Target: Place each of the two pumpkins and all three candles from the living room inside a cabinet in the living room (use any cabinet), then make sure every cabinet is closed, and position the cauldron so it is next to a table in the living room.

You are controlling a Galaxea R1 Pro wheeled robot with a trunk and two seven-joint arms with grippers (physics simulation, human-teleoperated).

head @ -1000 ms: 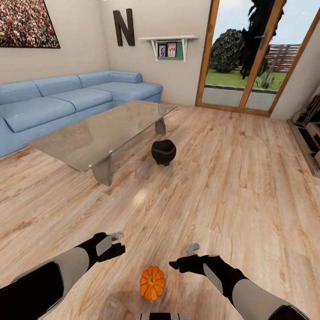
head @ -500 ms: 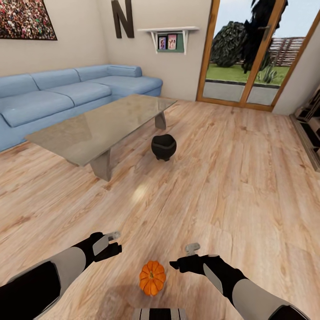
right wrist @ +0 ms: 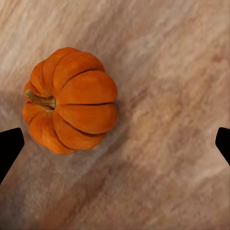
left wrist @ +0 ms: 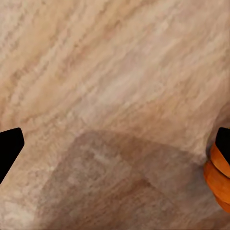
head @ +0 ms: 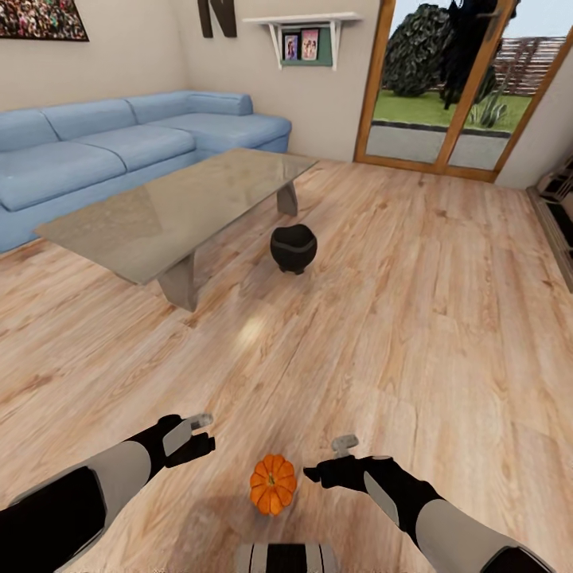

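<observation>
A small orange ribbed pumpkin [head: 273,484] sits on the wooden floor just in front of me, between my two hands. My left gripper [head: 204,430] hovers open to its left, and the pumpkin's edge [left wrist: 218,177] shows beside one fingertip. My right gripper [head: 325,460] hovers open to its right, looking down on the pumpkin [right wrist: 72,99], which lies off to one side of the gap. The black cauldron [head: 293,248] stands on the floor close to the glass-topped table [head: 171,219]. The candles are out of view.
A blue corner sofa [head: 119,147] runs behind the table. Glass doors [head: 446,87] stand at the back right. A low unit [head: 559,215] at the right wall is cut off by the frame; I cannot tell if it is the cabinet. Bare wooden floor [head: 414,318] lies ahead.
The head camera has tilted down, so the room has slid up in the picture. Both grippers stay open on either side of the pumpkin, which has not moved.
</observation>
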